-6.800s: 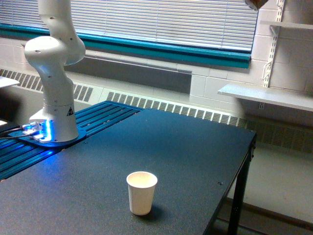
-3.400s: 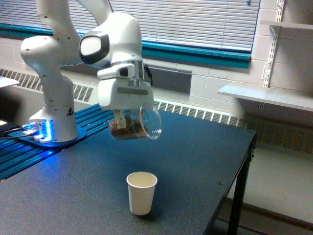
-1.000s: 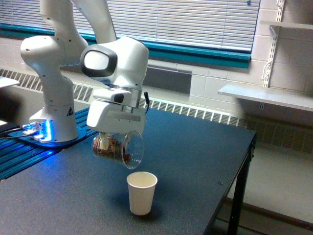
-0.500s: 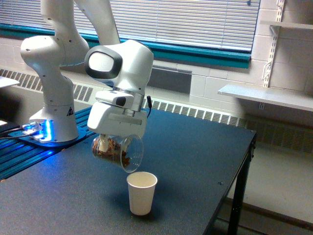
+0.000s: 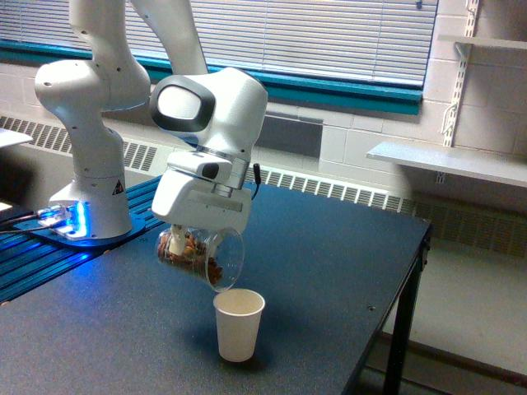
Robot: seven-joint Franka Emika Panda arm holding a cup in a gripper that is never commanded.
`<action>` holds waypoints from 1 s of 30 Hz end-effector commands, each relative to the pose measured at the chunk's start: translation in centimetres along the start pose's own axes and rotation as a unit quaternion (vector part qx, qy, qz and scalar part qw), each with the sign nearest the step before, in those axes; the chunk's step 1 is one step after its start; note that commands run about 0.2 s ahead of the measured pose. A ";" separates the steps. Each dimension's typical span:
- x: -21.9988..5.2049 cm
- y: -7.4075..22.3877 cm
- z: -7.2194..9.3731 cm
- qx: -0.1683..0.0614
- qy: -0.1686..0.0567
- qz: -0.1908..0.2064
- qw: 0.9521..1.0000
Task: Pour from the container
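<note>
- Pouring is under way but, as I judge it, nothing has left the jar (image 5: 200, 256) yet: in the exterior view, my only view, it lies tipped on its side, mouth angled down toward that view's right.
- My hand (image 5: 183, 239) is clamped on the jar near its base; the brown bits (image 5: 191, 247) sit along the lower wall, some close to the rim.
- I hold the jar in the air, its mouth just above and slightly to the view's left of the cup (image 5: 239, 323), not touching it.
- I see no bits falling, and the cup's inside looks plain white, so I judge the tilt needs to go further and the mouth a little more over the cup.
- Around it: dark counter (image 5: 313, 271), arm base (image 5: 89, 197) on a blue-lit plate, a shelf (image 5: 449, 160) on the wall well apart. Nothing stands between jar and cup.
</note>
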State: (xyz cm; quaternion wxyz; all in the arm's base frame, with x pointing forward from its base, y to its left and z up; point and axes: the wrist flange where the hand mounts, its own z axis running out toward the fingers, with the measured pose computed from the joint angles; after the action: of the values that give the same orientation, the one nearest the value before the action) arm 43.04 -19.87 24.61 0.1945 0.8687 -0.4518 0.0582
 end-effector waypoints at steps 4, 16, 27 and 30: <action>0.5 -0.6 -0.5 -0.015 0.008 -0.016 1.000; 0.4 -0.7 -0.4 -0.032 0.006 -0.029 0.999; 0.2 -1.0 -0.5 -0.041 0.002 -0.040 0.998; 0.3 -1.1 -0.6 -0.042 0.001 -0.043 0.998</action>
State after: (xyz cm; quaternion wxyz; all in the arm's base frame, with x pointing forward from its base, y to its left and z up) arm 43.60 -19.67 24.61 0.2289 0.8717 -0.4319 0.0334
